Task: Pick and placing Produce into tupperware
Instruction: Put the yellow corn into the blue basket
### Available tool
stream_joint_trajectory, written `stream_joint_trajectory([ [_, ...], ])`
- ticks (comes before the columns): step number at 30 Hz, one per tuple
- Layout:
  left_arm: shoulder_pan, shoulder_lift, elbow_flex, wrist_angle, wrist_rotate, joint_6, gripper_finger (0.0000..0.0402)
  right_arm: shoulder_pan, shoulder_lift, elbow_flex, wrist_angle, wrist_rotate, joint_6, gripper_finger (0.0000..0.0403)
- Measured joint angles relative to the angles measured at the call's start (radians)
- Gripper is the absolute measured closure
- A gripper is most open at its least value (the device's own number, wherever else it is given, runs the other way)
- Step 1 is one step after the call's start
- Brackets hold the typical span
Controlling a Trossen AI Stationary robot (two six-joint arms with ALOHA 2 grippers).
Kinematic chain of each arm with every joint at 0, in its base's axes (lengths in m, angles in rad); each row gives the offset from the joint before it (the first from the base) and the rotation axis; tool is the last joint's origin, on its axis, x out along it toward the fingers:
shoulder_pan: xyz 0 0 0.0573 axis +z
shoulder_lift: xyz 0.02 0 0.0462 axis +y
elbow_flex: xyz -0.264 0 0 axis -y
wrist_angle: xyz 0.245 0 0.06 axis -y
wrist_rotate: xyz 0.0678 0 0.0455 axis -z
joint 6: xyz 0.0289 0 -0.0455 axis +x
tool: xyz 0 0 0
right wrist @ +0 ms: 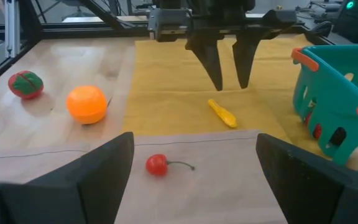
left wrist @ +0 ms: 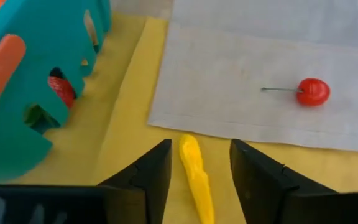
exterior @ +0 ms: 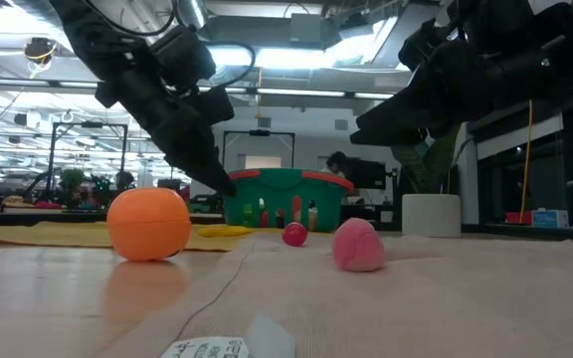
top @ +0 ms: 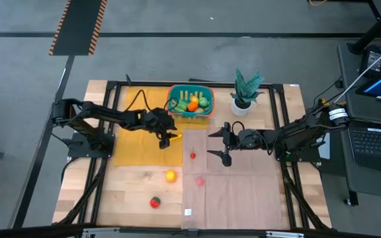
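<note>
The teal tupperware (top: 192, 114) with an orange rim stands at the table's far middle and holds several pieces of produce. A long yellow piece (left wrist: 195, 169) lies flat on the yellow cloth, just off the tupperware's near side. My left gripper (left wrist: 201, 149) hangs open over it, fingers pointing down, one on either side and a little above, as the right wrist view (right wrist: 229, 84) shows. My right gripper (top: 222, 144) waits wide open over the pale cloth. A red cherry (top: 192, 156), a pink piece (top: 200, 180), an orange (top: 170, 176) and a red-green piece (top: 155, 202) lie loose.
A potted green plant (top: 245, 92) in a white pot stands right of the tupperware. The yellow cloth (top: 134, 145) covers the far left and a pale cloth (top: 237, 192) the near right. A small white tag (top: 188, 212) lies near the front edge.
</note>
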Motion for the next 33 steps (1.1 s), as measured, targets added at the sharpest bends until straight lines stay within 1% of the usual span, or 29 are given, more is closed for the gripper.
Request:
stream_joint_trajectory([
  [7, -0.026, 0.000, 0.000, -0.048, 0.000, -0.013, 0.0239, 0.000, 0.000, 0.000, 0.000, 0.000, -0.001, 0.0063],
  [10, -0.035, 0.000, 0.000, -0.079, 0.000, -0.016, 0.0243, 0.000, 0.000, 0.000, 0.000, 0.000, -0.002, 0.0063],
  [17, -0.038, 0.000, 0.000, -0.087, -0.001, -0.039, 0.0257, 0.000, 0.000, 0.000, 0.000, 0.000, -0.002, 0.0063],
  [26, -0.037, 0.088, -0.001, -0.055, -0.023, -0.039, 0.0278, 0.000, 0.000, 0.000, 0.000, 0.001, -0.002, 0.0063],
  [33, -0.037, 0.110, -0.001, -0.054, -0.023, -0.040, 0.0288, 0.000, 0.000, 0.000, 0.000, 0.001, -0.002, 0.0063],
])
